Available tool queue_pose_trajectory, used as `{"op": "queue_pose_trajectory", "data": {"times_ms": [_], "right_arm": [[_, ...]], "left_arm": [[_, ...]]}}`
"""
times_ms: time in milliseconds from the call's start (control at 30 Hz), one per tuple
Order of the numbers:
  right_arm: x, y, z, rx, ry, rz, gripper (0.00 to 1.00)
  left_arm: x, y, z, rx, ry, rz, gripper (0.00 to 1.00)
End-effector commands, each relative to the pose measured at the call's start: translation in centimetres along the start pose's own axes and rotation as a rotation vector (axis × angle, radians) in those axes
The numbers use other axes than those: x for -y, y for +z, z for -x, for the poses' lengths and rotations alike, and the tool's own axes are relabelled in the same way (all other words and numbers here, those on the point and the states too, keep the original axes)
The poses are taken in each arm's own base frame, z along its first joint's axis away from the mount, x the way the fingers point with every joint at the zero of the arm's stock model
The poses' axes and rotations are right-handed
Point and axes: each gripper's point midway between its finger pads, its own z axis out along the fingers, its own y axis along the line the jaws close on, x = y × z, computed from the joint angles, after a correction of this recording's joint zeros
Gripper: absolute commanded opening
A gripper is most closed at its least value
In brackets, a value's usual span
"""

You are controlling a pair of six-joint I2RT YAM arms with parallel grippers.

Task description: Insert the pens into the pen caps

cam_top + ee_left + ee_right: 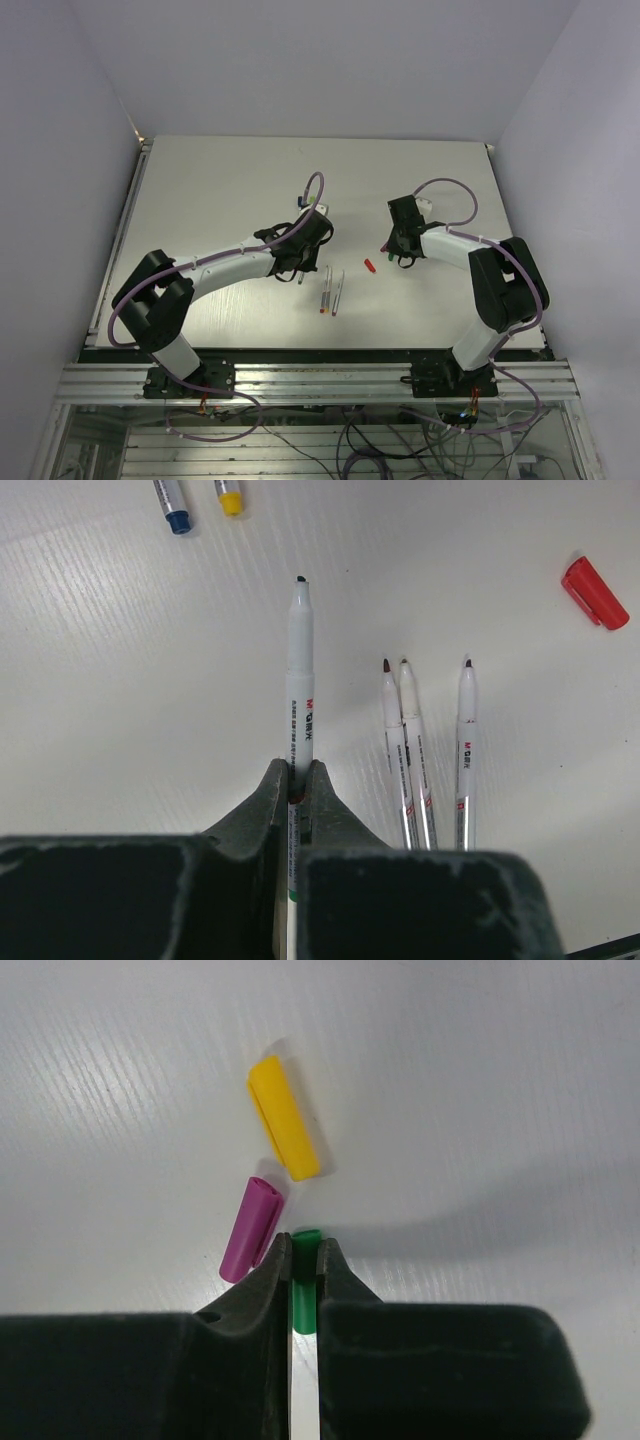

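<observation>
Step in hand: pairing one pen with one cap. Left gripper [298, 785] clenched on a thin white plastic marker pen [300, 650], its dark tip bare and pointing to 12 o'clock in the left wrist view. Right gripper [304, 1260] clenched on a stubby green plastic cap [305, 1242]; a purple plastic cap [250, 1228] lies just beside at 10 o'clock. Three uncapped white pens [415, 740] lie at 3 o'clock of the held pen. Next move, by judgement: bring the cap's mouth in line with the tip, then press home.

three pens [414, 750] are lying side by side on the table [220, 190] | lone cap [594, 592] is lying right of them, slightly farther | two caps [284, 1132] are lying just beside each other
</observation>
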Motion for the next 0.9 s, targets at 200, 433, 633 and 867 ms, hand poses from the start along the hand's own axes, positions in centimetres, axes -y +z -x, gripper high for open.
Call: {"op": "queue_pose_trajectory", "data": {"times_ms": [200, 433, 633, 867], "right_arm": [[2.6, -1.9, -3.4, -0.152, -0.084, -0.063, 0.00], [-0.6, -7.3, 3.8, 0.057, -0.032, 0.078, 0.00], [-4.3, -12.2, 9.6, 0.331, -0.017, 0.325, 0.00], [-6.9, -17.9, 14.2, 0.596, 0.020, 0.547, 0.00]], "left_arm": [[0.6, -0.1, 1.2, 0.039, 0.021, -0.041, 0.07], [2.7, -1.0, 4.3, 0.127, 0.034, -0.133, 0.07], [6.3, -2.4, 8.7, 0.272, 0.008, -0.300, 0.07], [10.9, -5.0, 13.1, 0.410, -0.014, -0.522, 0.07]]}}
